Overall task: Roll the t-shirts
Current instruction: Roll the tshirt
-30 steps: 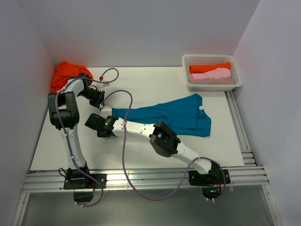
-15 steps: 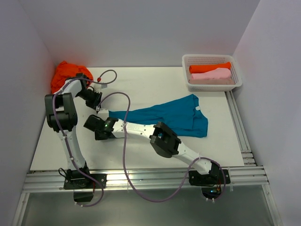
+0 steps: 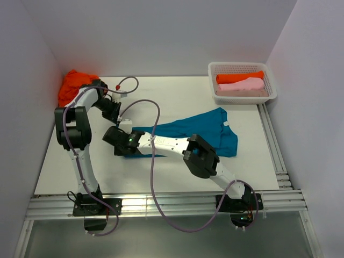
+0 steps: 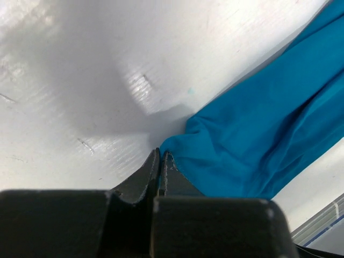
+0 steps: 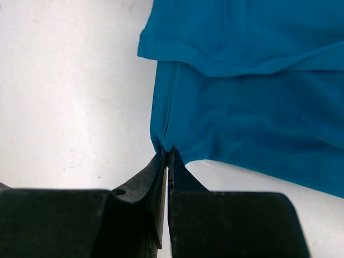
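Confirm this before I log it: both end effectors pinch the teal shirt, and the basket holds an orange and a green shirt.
No: the top view shows the basket holds an orange shirt and a pink shirt, not green. The rest stands.

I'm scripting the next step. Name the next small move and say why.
Probably lift both corners and draw them apart to flatten the cloth: the left gripper and right gripper are each shut on the same end of the teal t-shirt, which lies bunched there.
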